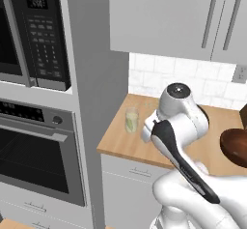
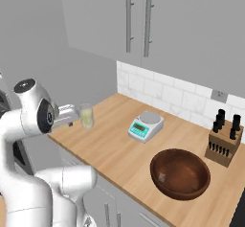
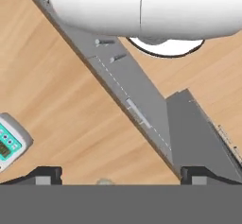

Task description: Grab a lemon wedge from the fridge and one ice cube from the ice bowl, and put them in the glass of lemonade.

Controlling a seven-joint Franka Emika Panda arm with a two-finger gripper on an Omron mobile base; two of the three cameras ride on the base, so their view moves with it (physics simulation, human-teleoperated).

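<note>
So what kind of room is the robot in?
It looks like a kitchen. There's a wall oven with a microwave above it, a wooden counter holding a kitchen scale and a knife block, and cupboards overhead.

The glass of lemonade (image 2: 87, 115) stands on the counter (image 2: 115, 144), left of the scale (image 2: 145, 125)

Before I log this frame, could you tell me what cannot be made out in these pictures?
- Glass of lemonade: what floats in it is too small to tell in the left base view.
- Wooden bowl: its contents are too faint in the right base view; in the left base view the edge cuts it off.
- Pincer: open; only its fingertips rise above the hand view's bottom.
- Kitchen scale: cut by the hand view's left edge.
</note>
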